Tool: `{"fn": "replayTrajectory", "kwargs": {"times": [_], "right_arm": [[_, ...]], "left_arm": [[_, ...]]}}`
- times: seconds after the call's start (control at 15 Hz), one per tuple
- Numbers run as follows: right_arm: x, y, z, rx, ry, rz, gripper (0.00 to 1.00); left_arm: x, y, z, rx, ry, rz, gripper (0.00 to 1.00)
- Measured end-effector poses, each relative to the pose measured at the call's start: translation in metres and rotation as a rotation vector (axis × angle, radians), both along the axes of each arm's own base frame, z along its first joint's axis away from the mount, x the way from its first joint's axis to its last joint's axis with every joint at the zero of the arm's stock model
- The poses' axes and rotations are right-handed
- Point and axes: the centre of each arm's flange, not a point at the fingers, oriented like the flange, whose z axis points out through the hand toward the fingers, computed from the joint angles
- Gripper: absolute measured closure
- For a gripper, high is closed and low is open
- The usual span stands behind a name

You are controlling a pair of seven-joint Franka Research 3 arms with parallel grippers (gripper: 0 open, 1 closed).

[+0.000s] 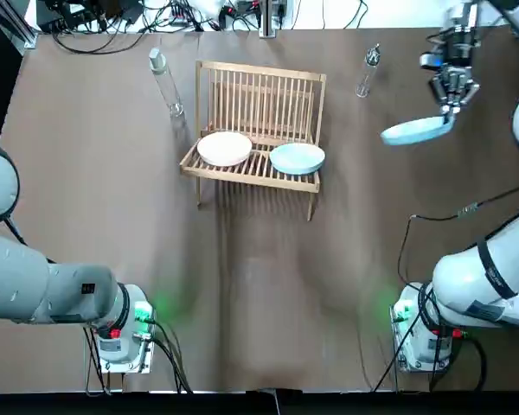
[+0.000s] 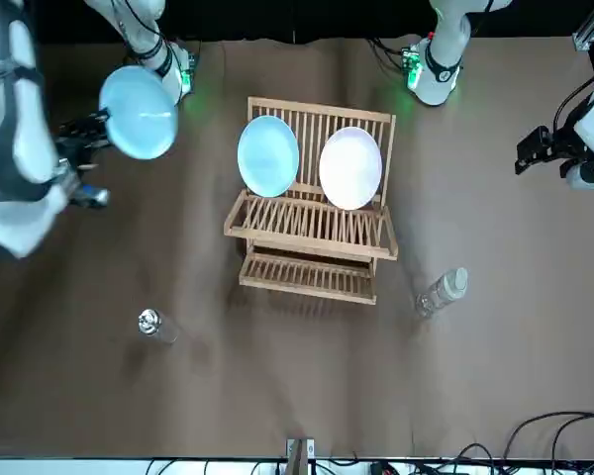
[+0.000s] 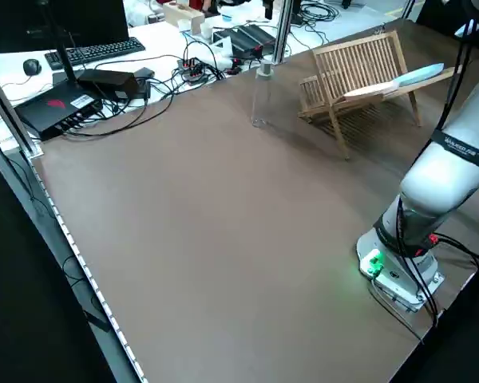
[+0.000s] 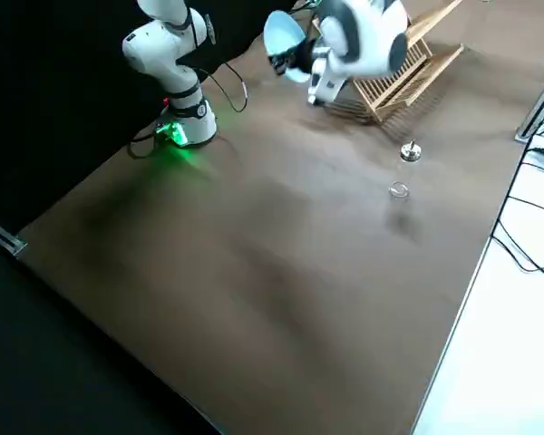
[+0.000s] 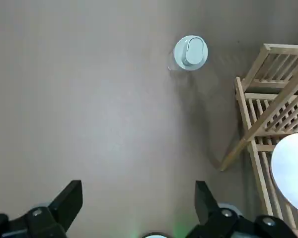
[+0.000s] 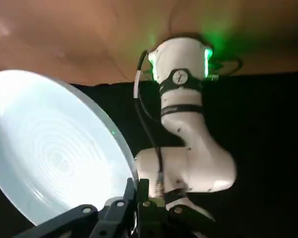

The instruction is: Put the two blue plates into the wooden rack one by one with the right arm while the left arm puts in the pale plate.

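The wooden rack point(image 1: 259, 112) stands mid-table toward the far side. A pale plate point(image 1: 225, 148) and a blue plate point(image 1: 297, 158) lean in its slots side by side, also seen as pale plate point(image 2: 350, 167) and blue plate point(image 2: 268, 155). My right gripper point(image 1: 451, 105) hovers at the far right, shut on the rim of a second blue plate point(image 1: 415, 131), which it holds in the air off the rack's right side; the wrist view shows that plate point(image 6: 54, 153) pinched at its edge. My left gripper point(image 5: 139, 191) hangs open and empty above bare table, left of the rack.
Two clear bottles stand on the table, one bottle point(image 1: 166, 82) left of the rack and a smaller bottle point(image 1: 368, 71) to its right. Cables point(image 1: 156, 17) lie along the far edge. The arm bases point(image 1: 121, 333) sit at the near edge.
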Motion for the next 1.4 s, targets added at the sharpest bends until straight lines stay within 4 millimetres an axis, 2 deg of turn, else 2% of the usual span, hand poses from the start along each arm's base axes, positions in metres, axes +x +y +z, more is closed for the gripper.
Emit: {"fn": "replayTrajectory", "kwargs": {"times": [0.2, 0.27, 0.33, 0.47, 0.73, 0.93, 1.07, 1.4], "right_arm": [[-0.019, 0.096, -0.004, -0.069, 0.05, 0.046, 0.97], [-0.025, 0.138, -0.005, -0.065, 0.083, -0.022, 0.97], [-0.025, 0.153, -0.006, -0.057, 0.095, -0.067, 0.97], [-0.027, 0.177, -0.013, -0.04, 0.11, -0.14, 0.97], [-0.033, 0.22, -0.048, -0.036, 0.092, -0.276, 0.97], [-0.043, 0.252, -0.065, -0.053, 0.078, -0.321, 0.97], [-0.046, 0.262, -0.07, -0.069, 0.063, -0.337, 0.97], [-0.046, 0.269, -0.082, -0.084, 0.043, -0.36, 0.96]], "left_arm": [[0.0, 0.0, 0.0, 0.0, 0.0, -0.002, 0.0], [0.0, 0.0, 0.0, 0.0, 0.0, -0.002, 0.0], [0.0, 0.0, 0.0, 0.0, 0.0, -0.002, 0.0], [0.0, 0.0, 0.0, 0.0, 0.0, -0.002, 0.0], [0.0, 0.001, 0.0, 0.0, 0.001, 0.0, 0.0], [0.0, 0.0, 0.0, 0.0, 0.001, -0.002, 0.0], [0.0, -0.001, 0.0, 0.0, 0.001, -0.003, 0.0], [0.0, -0.001, -0.001, 0.0, 0.001, -0.004, 0.0]]}}
